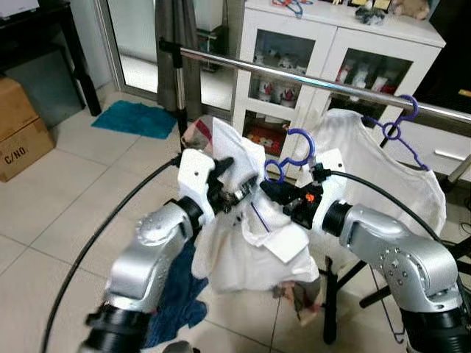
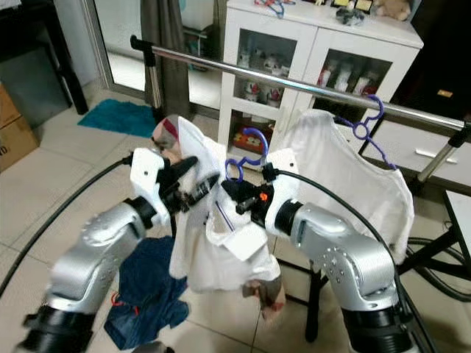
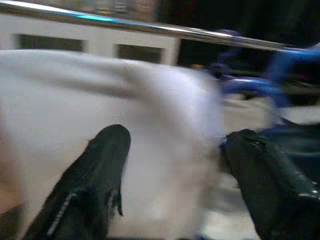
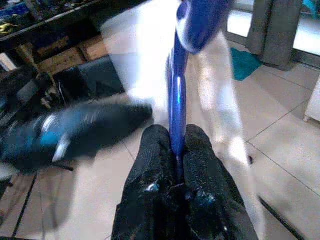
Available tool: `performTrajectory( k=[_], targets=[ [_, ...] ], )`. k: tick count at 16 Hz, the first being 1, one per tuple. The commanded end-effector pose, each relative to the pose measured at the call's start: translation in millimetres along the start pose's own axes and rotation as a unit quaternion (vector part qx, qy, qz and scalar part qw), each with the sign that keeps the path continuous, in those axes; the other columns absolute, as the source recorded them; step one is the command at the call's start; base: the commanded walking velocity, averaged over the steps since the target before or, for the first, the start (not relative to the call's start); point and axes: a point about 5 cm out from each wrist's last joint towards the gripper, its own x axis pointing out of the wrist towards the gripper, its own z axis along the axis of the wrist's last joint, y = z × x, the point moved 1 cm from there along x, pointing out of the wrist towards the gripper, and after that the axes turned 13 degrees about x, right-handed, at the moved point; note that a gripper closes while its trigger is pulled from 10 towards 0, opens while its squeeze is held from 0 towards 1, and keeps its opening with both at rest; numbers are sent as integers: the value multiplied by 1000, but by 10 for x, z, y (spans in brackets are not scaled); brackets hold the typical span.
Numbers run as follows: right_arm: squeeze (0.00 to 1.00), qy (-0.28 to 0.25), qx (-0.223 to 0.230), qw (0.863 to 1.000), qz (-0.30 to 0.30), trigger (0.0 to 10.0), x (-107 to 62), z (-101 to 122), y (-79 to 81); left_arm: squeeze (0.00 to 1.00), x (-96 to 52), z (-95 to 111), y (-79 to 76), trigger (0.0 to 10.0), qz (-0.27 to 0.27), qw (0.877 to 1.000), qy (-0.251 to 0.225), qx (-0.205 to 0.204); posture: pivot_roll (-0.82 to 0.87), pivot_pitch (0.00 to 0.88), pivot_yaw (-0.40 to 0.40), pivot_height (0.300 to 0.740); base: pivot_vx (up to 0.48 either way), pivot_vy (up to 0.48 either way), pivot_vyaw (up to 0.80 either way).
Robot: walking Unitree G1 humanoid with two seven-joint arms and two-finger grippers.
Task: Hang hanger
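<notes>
A blue hanger [image 1: 298,144] carries a white garment [image 1: 243,246] and is held just below the metal rail [image 1: 294,75], its hook not over the rail. My right gripper [image 4: 173,146] is shut on the hanger's blue neck [image 4: 176,95], seen close in the right wrist view. My left gripper [image 1: 232,190] is at the garment's left shoulder, and its fingers [image 3: 102,165] stand apart with the white cloth [image 3: 165,125] between them. Another white shirt [image 1: 383,173] hangs from the rail at the right on its own blue hanger [image 1: 397,125].
A white glass-door cabinet [image 1: 324,44] stands behind the rail. The rack's black legs [image 1: 331,309] are below my right arm. A dark blue cloth [image 1: 176,294] lies on the tile floor, with a teal mat [image 1: 136,118] and a cardboard box [image 1: 18,136] to the left.
</notes>
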Motion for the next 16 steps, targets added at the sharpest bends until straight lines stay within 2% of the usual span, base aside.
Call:
performTrajectory(
  k=[1, 4, 6, 8, 9, 11, 14, 16],
  targets=[
    [0, -13, -18, 1000, 17, 10000, 5, 127, 69, 1000, 2, 31, -165, 10000, -74, 997, 2, -2, 54, 0, -72, 740, 0, 0, 0],
    [0, -1, -14, 1000, 23, 10000, -14, 87, 74, 1000, -72, -55, -106, 10000, -70, 996, 55, 20, 53, 0, -72, 740, 0, 0, 0],
    [0, 0, -9, 1000, 27, 10000, -13, 79, 77, 1000, -51, -84, -21, 10000, -32, 997, 66, 34, 53, 0, -72, 740, 0, 0, 0],
    [0, 0, -5, 1000, 30, 10000, -9, 81, 78, 894, 0, -70, 52, 10000, 2, 997, 63, 39, 53, 0, -76, 740, 0, 0, 0],
    [0, 0, -5, 999, 32, 10000, -8, 86, 80, 514, 39, -42, 77, 10000, 16, 998, 55, 37, 53, 0, -76, 740, 0, 0, 0],
    [0, -2, -6, 999, 37, 10000, -2, 103, 83, 0, 140, -24, 136, 10000, 48, 998, 38, 25, 51, 0, -82, 740, 0, 0, 0],
    [0, -5, -10, 999, 45, 10000, -2, 119, 107, 0, 260, -57, 143, 10000, 44, 999, 21, 0, 51, 0, -82, 740, 0, 0, 0],
    [0, -8, -10, 999, 50, 10000, -11, 132, 123, 0, 295, -104, 146, 9843, 35, 999, 31, 15, 51, 0, -82, 740, 0, 0, 0]
  ],
)
